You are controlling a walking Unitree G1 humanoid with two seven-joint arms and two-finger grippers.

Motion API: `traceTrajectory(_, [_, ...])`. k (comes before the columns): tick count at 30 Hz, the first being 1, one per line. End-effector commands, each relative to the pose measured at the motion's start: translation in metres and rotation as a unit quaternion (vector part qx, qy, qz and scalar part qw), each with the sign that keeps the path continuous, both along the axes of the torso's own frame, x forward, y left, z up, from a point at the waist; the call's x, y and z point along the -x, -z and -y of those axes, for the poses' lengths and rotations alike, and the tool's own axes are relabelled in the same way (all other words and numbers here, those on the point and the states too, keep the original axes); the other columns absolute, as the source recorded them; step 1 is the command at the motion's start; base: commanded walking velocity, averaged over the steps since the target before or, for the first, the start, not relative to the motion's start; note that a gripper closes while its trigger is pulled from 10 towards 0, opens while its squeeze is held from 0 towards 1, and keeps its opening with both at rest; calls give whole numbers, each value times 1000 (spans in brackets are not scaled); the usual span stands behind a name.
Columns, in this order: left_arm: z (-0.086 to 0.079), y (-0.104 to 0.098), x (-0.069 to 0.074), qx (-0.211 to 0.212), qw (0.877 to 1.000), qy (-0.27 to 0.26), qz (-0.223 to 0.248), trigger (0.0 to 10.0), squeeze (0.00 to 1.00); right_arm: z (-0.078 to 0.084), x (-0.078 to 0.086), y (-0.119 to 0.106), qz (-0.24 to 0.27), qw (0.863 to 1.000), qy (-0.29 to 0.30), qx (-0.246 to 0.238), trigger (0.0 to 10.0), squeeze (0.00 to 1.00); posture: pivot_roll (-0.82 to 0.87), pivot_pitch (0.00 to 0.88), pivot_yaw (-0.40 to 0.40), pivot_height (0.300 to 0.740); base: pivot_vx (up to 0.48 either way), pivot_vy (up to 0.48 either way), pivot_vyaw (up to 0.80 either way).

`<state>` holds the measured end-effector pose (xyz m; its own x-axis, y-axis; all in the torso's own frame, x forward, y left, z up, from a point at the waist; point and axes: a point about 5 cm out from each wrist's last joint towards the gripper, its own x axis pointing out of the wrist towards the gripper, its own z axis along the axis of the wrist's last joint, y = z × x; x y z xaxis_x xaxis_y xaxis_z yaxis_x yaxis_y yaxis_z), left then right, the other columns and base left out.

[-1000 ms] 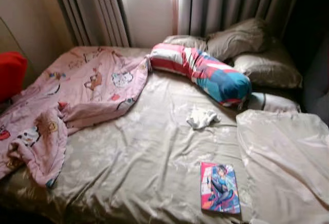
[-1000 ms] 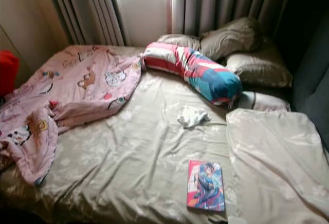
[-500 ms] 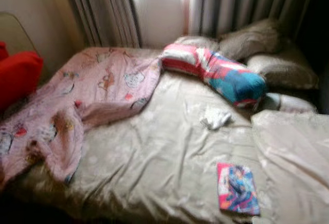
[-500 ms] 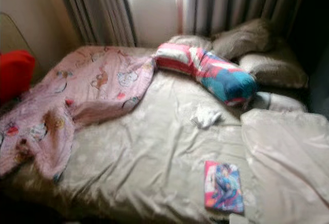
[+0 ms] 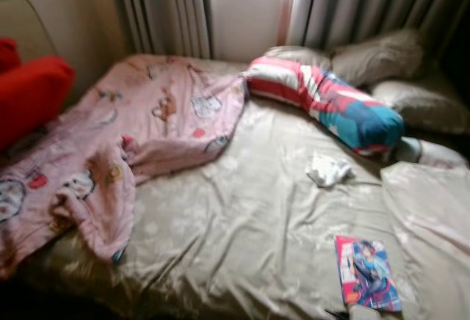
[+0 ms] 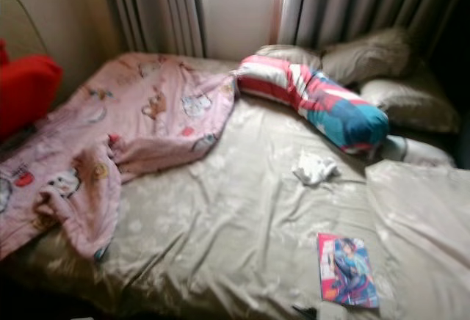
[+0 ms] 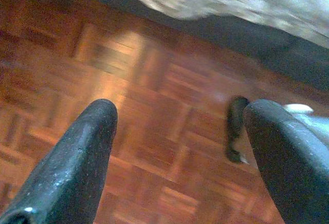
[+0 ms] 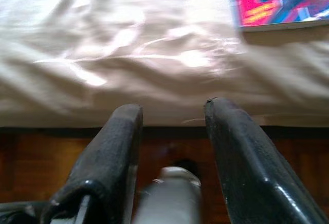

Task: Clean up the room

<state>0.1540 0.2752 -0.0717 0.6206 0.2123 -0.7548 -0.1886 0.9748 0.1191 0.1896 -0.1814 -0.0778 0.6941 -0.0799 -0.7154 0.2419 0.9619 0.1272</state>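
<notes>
The wide bed with its creased beige sheet [image 5: 235, 232] is still untidy, so the clean-up looks barely begun. A rumpled pink cartoon-print blanket [image 5: 110, 151] trails off its left side, and a striped red, white and blue bolster [image 5: 323, 103] lies across the head. A crumpled white cloth [image 5: 327, 169] sits mid-bed and a glossy pink-and-blue comic book [image 5: 367, 272] near the foot; all are unsorted. The left gripper [image 7: 180, 152] hangs spread wide and empty over the wooden floor, and the right gripper [image 8: 172, 147] is parted, holding nothing, at the bed's edge just short of the book.

On the bed [image 5: 242, 232], a blanket [image 5: 110, 151] lies left, a book [image 5: 367, 274] near-right, pillows [image 5: 382, 78] behind.
</notes>
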Motion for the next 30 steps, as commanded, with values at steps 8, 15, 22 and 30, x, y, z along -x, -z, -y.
traceTrajectory(8, [-10,5,26,8,1000,-7,-23,10000,0,4,2,0,0,1000,10,2,10000,0,33,123,31,740,0,480,0])
traceTrajectory(15, [7,11,23,12,999,3,-29,10000,0,2,2,1,-1,1000,10,0,10000,0,35,122,34,740,0,480,0])
traceTrajectory(22, [36,16,9,20,999,16,-27,10000,0,3,2,0,1,1000,10,-1,10000,0,36,125,34,740,0,480,0])
traceTrajectory(30, [39,15,5,20,999,15,-22,10000,0,5,2,0,5,1000,10,-1,10000,0,37,136,32,740,0,480,0])
